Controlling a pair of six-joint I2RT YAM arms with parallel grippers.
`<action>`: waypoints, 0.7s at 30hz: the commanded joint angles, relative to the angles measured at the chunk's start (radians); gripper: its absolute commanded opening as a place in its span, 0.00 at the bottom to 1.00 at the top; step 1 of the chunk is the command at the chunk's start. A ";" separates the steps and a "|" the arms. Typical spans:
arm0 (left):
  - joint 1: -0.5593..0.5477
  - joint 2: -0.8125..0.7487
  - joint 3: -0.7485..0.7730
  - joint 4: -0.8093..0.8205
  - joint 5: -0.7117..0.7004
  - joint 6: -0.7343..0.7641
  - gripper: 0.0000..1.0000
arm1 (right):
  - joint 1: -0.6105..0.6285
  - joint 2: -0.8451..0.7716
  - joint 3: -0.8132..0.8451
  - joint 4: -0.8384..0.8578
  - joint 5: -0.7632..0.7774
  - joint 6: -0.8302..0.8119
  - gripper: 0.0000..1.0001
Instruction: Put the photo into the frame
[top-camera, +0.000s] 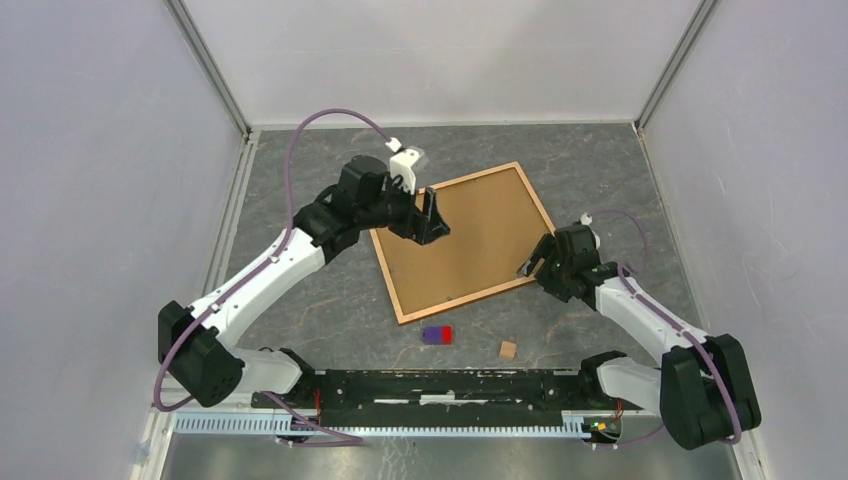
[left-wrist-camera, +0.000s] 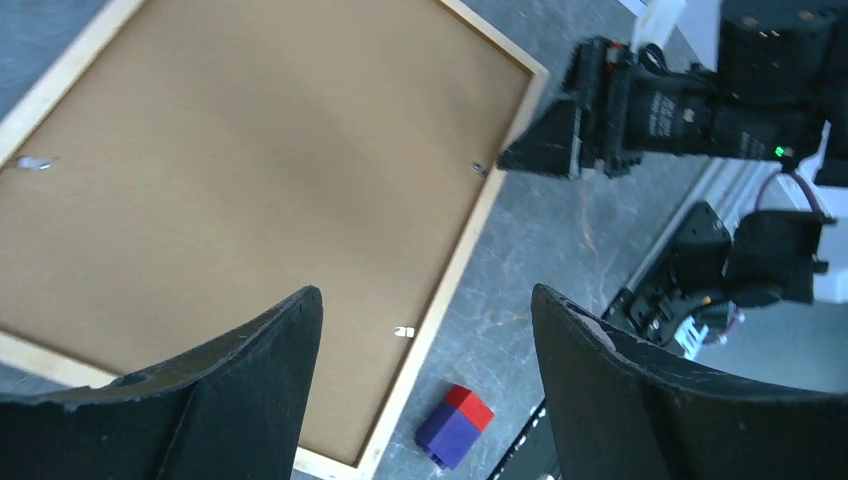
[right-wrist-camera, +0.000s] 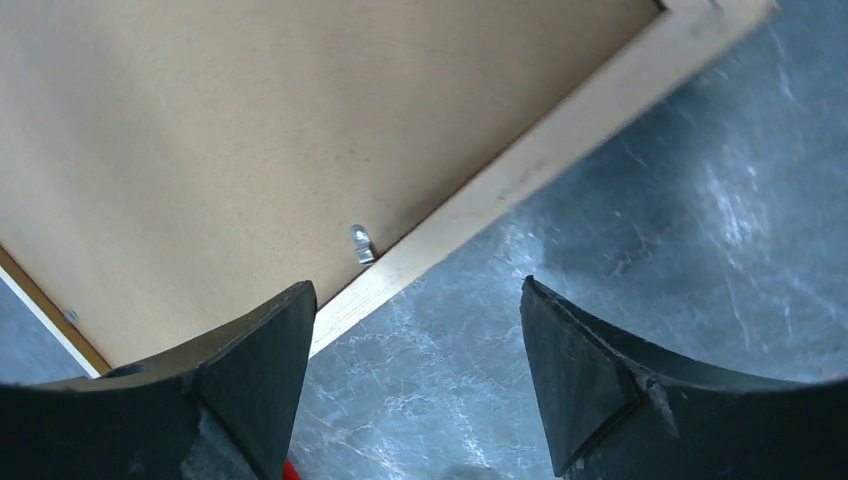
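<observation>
Loose bits: a purple and red block (top-camera: 437, 335) and a small wooden cube (top-camera: 508, 349) lie on the table (top-camera: 330, 300) just in front of the frame's near corner, not touching it. From here they seem to play no part in the job.
Frame: the frame (top-camera: 465, 302) lies flat at mid-table, turned cornerwise with its back side up. I take that to be so the back can be worked from above.
Backing board: the brown backing board (top-camera: 470, 240) fills the frame's opening. Small metal tabs (right-wrist-camera: 361, 243) sit at its rim against the moulding, and they are probably what keeps it in.
Photo: I can't see it anywhere. If it is in the frame it lies under the board, and I cannot tell that from here.
Right gripper: the right gripper (right-wrist-camera: 415, 288) hangs over the frame's right edge with its jaws spread and nothing between them. The moulding and one tab show below the gap, so I'd guess it is placed to work that tab or press on that edge.
Left gripper: the left gripper (left-wrist-camera: 425, 297) is farther back, above the far-left part of the board. Its jaws are also spread wide and empty, poised over the board rather than gripping it.
Stage: with the board seated and both jaws released, this looks like either the closing-up or the point just before opening.
</observation>
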 joint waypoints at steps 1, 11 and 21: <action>-0.071 -0.015 0.014 0.012 0.022 0.100 0.82 | -0.012 -0.067 -0.061 0.024 0.089 0.249 0.79; -0.203 0.027 0.044 -0.049 -0.005 0.158 0.79 | -0.052 -0.039 -0.096 0.060 0.123 0.368 0.62; -0.282 0.091 0.077 -0.118 -0.054 0.219 0.75 | -0.052 -0.008 -0.117 0.071 0.161 0.469 0.55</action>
